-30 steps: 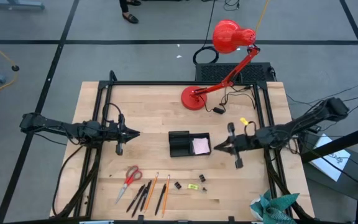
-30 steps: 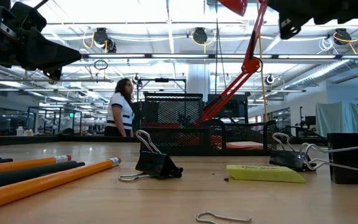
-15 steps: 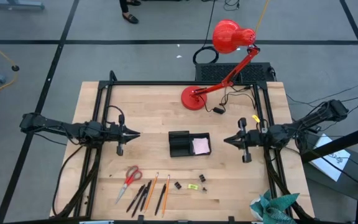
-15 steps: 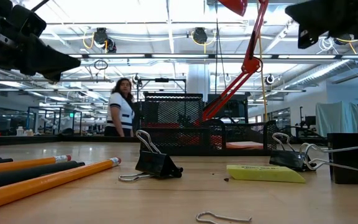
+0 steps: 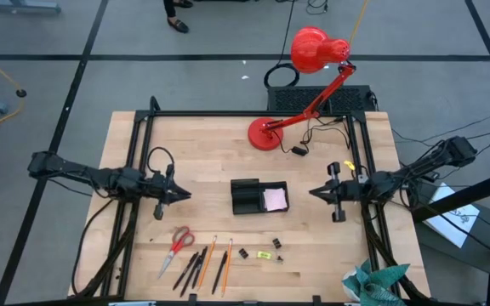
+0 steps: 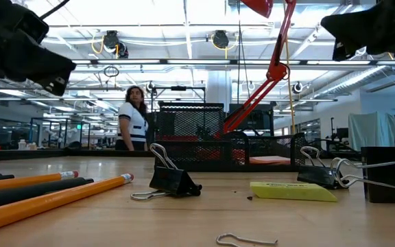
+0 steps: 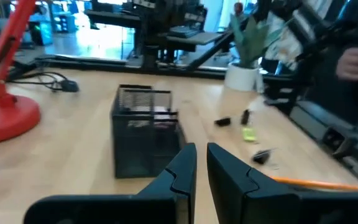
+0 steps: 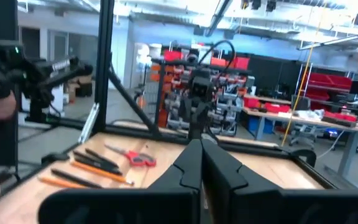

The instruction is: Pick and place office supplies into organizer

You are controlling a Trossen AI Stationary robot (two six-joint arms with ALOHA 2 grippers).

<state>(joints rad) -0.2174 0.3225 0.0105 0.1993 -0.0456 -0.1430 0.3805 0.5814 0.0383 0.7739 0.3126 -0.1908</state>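
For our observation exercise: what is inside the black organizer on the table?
The organizer holds a pale pink sticky-note pad in its right compartment. The left compartments look dark; anything under the pad is hidden.

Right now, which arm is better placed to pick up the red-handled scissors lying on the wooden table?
Probably the left. The left gripper hangs well above and behind the red-handled metal scissors on its side of the table; the right gripper waits beyond the black mesh organizer.

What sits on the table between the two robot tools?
In the high view, the black organizer, pink sticky-note pad inside, lies between the left tool and right tool.
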